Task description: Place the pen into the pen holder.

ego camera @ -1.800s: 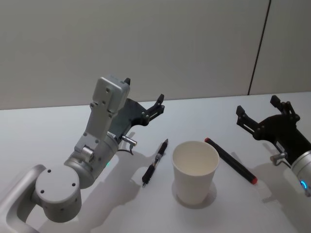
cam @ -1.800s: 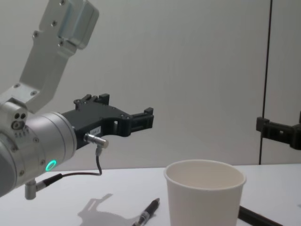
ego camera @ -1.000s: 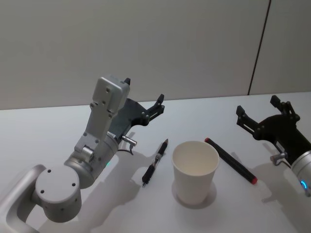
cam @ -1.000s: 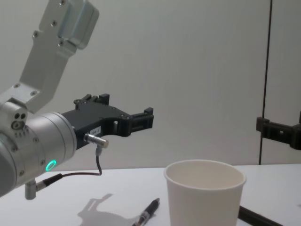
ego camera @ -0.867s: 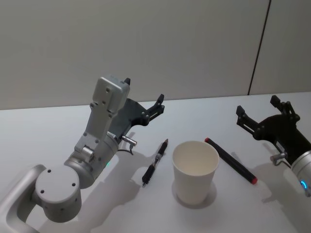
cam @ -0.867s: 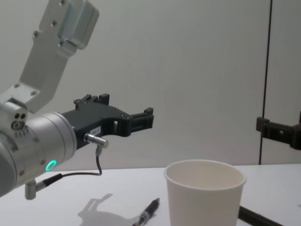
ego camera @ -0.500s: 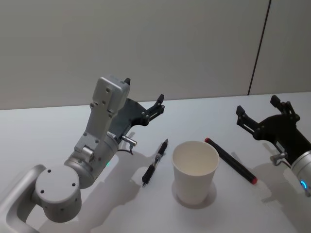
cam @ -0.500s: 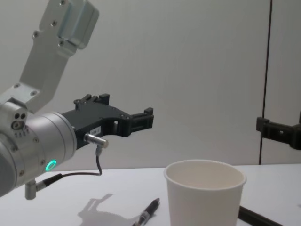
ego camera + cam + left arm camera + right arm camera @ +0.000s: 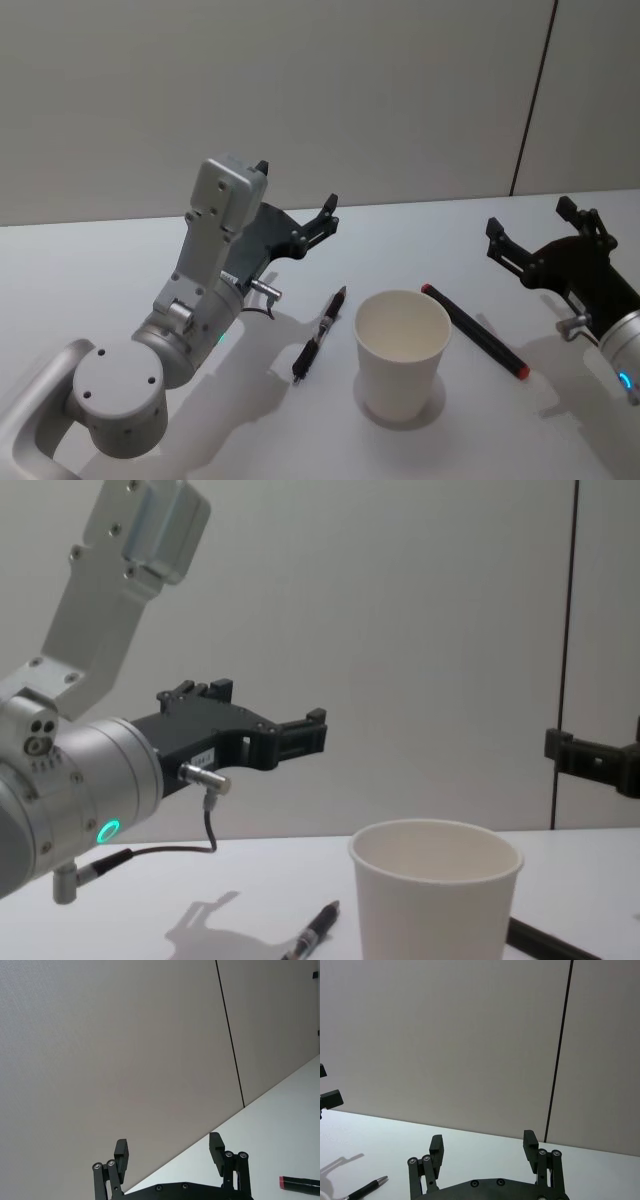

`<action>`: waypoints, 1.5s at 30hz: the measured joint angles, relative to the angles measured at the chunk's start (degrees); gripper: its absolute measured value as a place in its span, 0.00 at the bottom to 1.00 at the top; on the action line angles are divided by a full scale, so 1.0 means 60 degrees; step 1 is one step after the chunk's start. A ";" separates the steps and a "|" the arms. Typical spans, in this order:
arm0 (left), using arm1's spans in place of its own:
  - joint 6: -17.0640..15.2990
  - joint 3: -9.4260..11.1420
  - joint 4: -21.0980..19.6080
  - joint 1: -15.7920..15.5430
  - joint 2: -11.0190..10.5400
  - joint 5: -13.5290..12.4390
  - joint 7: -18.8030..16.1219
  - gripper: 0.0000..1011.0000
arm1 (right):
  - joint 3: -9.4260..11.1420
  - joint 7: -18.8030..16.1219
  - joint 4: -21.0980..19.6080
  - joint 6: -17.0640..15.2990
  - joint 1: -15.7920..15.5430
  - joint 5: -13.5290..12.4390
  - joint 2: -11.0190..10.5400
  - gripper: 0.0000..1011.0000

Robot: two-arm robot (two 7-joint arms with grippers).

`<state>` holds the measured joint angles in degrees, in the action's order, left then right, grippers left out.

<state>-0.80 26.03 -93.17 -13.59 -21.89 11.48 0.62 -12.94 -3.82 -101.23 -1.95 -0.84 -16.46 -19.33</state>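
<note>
Pale grey wall (image 9: 300, 90) with a dark vertical seam, above a white bench (image 9: 100, 260).

Head view: the white paper-cup pen holder (image 9: 402, 350) stands upright mid-bench and is empty. A slim black pen with silver bands (image 9: 320, 333) lies flat just beside it on the left. A thick black marker with red ends (image 9: 475, 330) lies flat near its right side, not touching. The left gripper (image 9: 297, 187) hangs above the bench behind the slim pen, jaws wide, holding nothing. The right gripper (image 9: 530, 218) sits beyond the marker, jaws wide and empty.

Left wrist view: wide jaws against bare wall; one red marker end is cut by the frame.

Right wrist view: wide jaws; only the slim pen's tip end shows.

Chest view: the cup's base is cut off, the slim pen is half hidden, and the marker is a dark sliver.

Risks, as I judge them:
- With two writing tools on the bench, the wrong one may get picked.
- The slim pen lies flat, so the jaws may scrape the bench or roll it.
- A descending finger could knock the light cup.
- A slanted drop could tip the cup.
</note>
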 joint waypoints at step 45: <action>0.0000 0.0000 -0.0001 0.0000 0.0000 0.0000 0.0000 0.99 | 0.0000 -0.0110 0.0075 -0.0019 0.0106 0.0003 0.0046 0.99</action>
<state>-0.80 26.03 -93.18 -13.59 -21.89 11.48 0.63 -12.94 -4.48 -100.78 -2.06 -0.20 -16.45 -19.06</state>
